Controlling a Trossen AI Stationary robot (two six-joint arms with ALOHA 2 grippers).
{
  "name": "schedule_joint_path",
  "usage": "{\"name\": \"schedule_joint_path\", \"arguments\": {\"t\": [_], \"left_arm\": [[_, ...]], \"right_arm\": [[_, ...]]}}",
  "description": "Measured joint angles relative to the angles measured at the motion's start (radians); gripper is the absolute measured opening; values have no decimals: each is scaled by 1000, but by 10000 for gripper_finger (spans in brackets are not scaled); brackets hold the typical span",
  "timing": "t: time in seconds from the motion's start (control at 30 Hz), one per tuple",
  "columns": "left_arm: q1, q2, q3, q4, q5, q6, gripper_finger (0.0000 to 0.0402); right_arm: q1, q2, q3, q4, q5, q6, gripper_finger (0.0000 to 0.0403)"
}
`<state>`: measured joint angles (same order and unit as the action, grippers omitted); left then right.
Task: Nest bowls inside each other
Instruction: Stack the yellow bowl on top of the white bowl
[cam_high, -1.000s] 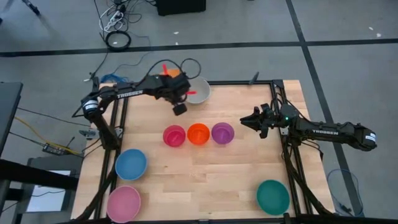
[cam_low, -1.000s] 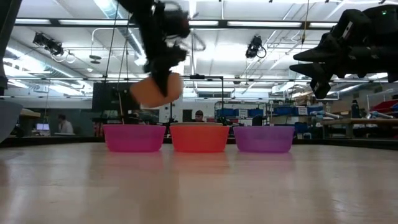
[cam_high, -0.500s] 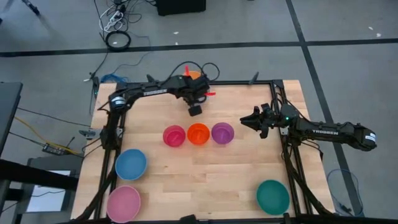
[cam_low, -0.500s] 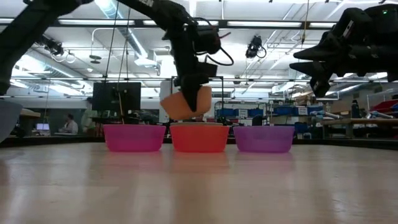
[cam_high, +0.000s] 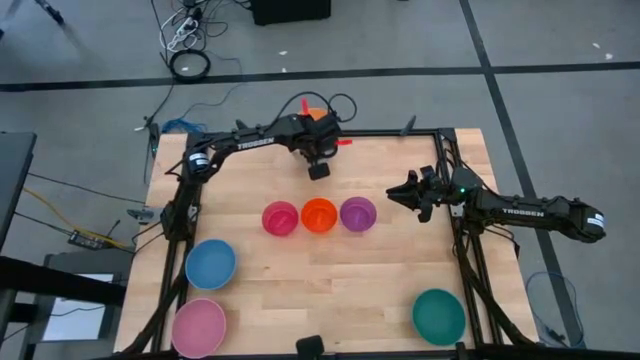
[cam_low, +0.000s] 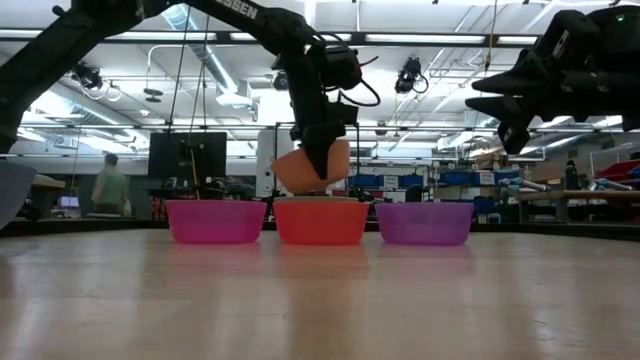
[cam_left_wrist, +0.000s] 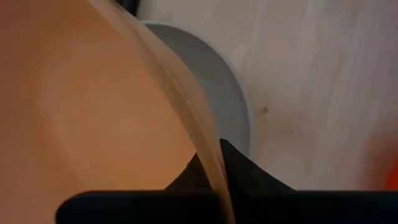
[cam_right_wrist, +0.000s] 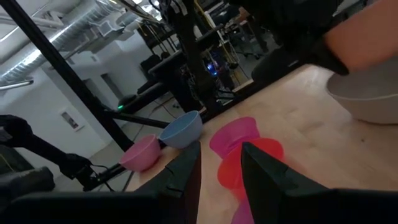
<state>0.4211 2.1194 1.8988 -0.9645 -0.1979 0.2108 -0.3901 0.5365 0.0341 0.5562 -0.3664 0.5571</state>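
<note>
Table (cam_high: 330, 255): wooden, small bowls (cam_high: 319, 215) lined mid-surface.
Left gripper (cam_high: 312, 147): orange bowl (cam_low: 312, 165) pinched by its rim above grey-white bowl (cam_left_wrist: 217, 87), far edge.
Right gripper (cam_high: 396, 193): part-open, empty.
Risk: tilted bowl may catch and slide aside.

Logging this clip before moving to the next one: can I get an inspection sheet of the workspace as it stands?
Surface: wooden table, framed by dark rails.
Job's things: orange bowl held tilted above grey-white bowl at the far edge; magenta bowl, red-orange bowl, purple bowl in a row; blue bowl, pink bowl, teal bowl apart.
Clutter: nothing seen.
Grippers: left gripper shut on orange bowl's rim; right gripper waits in the air, holding nothing.
Cables: coils on the floor.
Surroundings: person far behind.
</note>
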Motion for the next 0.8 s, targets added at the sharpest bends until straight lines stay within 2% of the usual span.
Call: {"name": "schedule_joint_path", "arguments": {"t": [0.4, 0.53, 0.8], "left_arm": [[-10, 0, 0, 5, 17, -8, 28], [-12, -1, 0, 3, 17, -37, 66], [-11, -1, 0, 7, -10, -59, 170]], "right_arm": [[0, 0, 0, 25, -5, 15, 103], [0, 0, 0, 25, -16, 15, 103], [0, 0, 0, 26, -23, 16, 103]]}}
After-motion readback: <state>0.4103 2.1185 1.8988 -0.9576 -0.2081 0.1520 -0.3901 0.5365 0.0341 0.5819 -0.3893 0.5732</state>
